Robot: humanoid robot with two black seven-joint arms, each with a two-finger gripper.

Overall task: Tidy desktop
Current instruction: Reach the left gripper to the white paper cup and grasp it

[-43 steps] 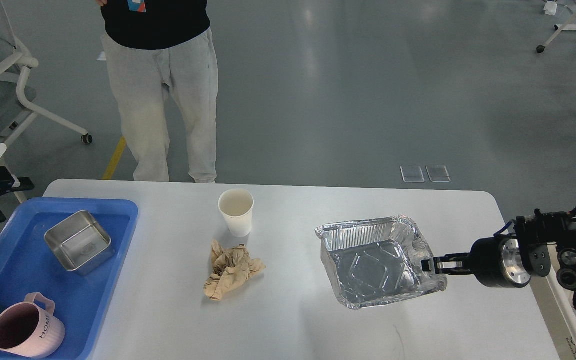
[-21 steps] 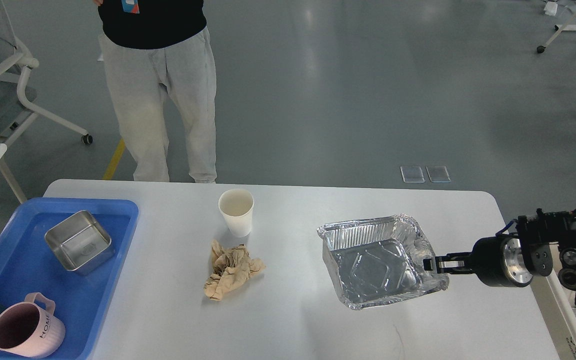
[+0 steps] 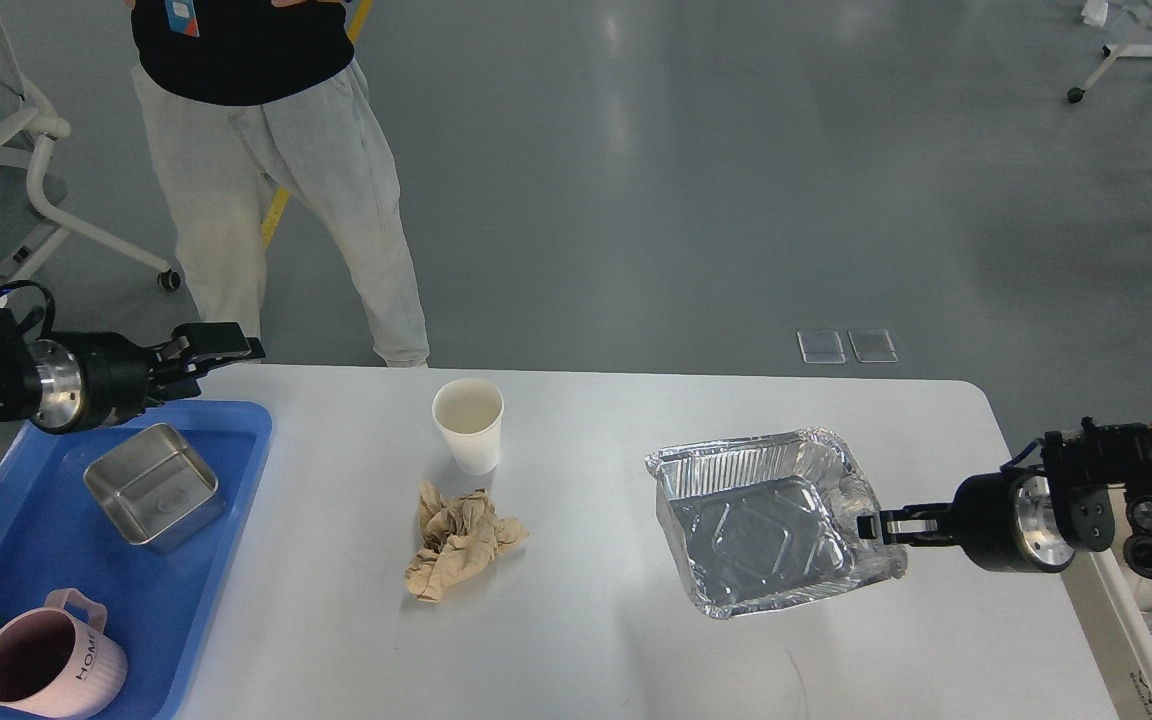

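Our matte white-grey desktop (image 3: pixel 596 640), corners rounded, spreads beneath both arms. Our right gripper (image 3: pixel 871 525) pinches the right rim of one foil tray (image 3: pixel 766 530) held above it; our left gripper (image 3: pixel 211 345) hovers over its far-left corner, apparently parted. One paper cup (image 3: pixel 469 425), one crumpled napkin (image 3: pixel 458 540), one blue tray (image 3: pixel 26 530).

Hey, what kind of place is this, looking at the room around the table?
Probably a robotics lab or test space rather than a home or kitchen. The desktop stands on a wide, bare grey floor, wheeled office chairs sit at the edges, and a person stands watching beside the staged clutter.
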